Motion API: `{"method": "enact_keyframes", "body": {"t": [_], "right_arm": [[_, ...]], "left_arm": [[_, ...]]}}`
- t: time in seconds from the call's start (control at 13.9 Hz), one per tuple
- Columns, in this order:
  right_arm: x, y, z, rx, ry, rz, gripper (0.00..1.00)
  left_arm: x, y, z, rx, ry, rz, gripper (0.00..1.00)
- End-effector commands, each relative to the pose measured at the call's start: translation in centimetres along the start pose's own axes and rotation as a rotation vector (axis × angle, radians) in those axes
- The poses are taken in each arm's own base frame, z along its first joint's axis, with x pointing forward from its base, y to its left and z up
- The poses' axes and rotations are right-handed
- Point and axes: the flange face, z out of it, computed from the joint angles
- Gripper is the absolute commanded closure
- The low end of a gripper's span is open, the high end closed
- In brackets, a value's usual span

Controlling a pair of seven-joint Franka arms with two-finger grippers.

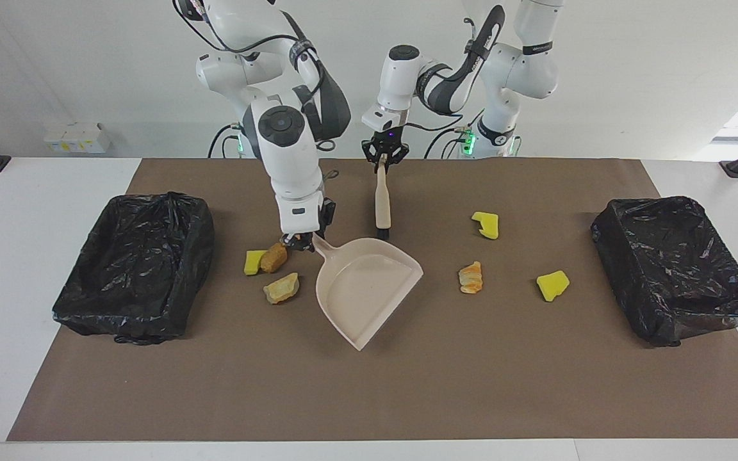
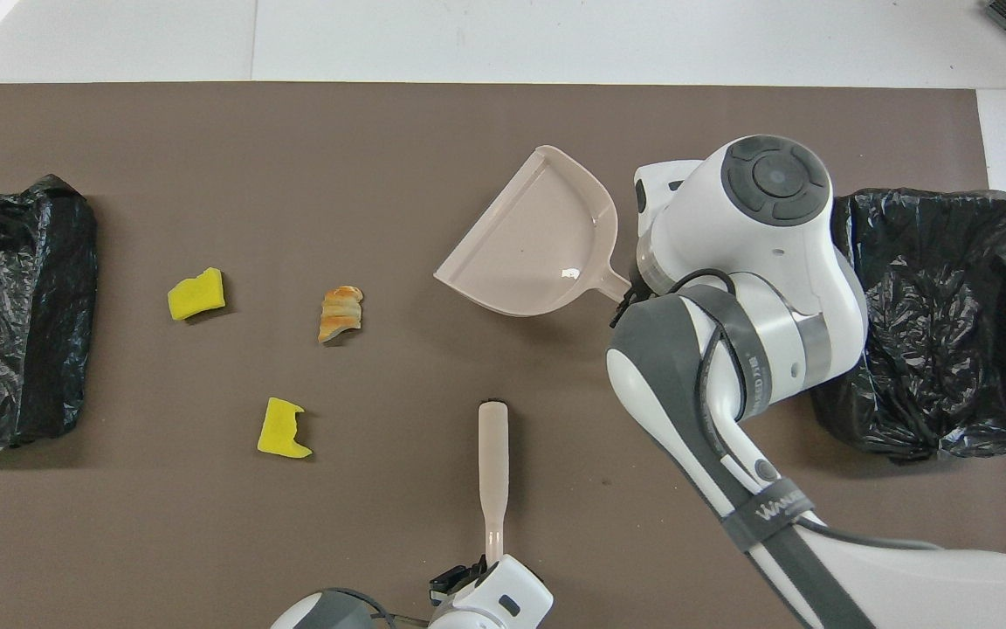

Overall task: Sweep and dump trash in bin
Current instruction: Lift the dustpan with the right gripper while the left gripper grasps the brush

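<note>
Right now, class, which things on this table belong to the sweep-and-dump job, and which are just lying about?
Part of the job:
- trash pieces
- dustpan
- brush
- bag-lined bins

Just lying about:
- white boxes, off the mat
- brown mat, only a cover under everything
</note>
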Motion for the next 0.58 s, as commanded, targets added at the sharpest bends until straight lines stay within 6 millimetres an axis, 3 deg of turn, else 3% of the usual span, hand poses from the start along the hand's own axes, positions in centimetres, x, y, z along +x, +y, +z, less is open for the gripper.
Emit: {"method": "enact_keyframes", "body": {"t": [0.0, 0.14, 0.36, 0.5], "right_arm": [[-1.8, 1.3, 0.0, -0.017, -0.039, -0.192, 1.0], [-2.8, 2.1, 0.4, -0.017, -0.061, -0.278, 1.0], [-4.5, 3.6, 1.1, -0.008, -0.086, -0.433, 1.0], [-4.3, 2.8, 2.4, -0.002, -0.128, -0.508, 1.0]], "left_arm": [[0.9, -0.7, -1.3, 0.029, 0.015, -0.022, 1.0], [1.3, -1.4, -2.8, 0.078, 0.006, -0.039, 1.0], [4.9, -2.4, -5.5, 0.117, 0.01, -0.117, 1.0], [8.5, -3.1, -6.7, 0.113, 0.037, -0.14, 1.0]]}}
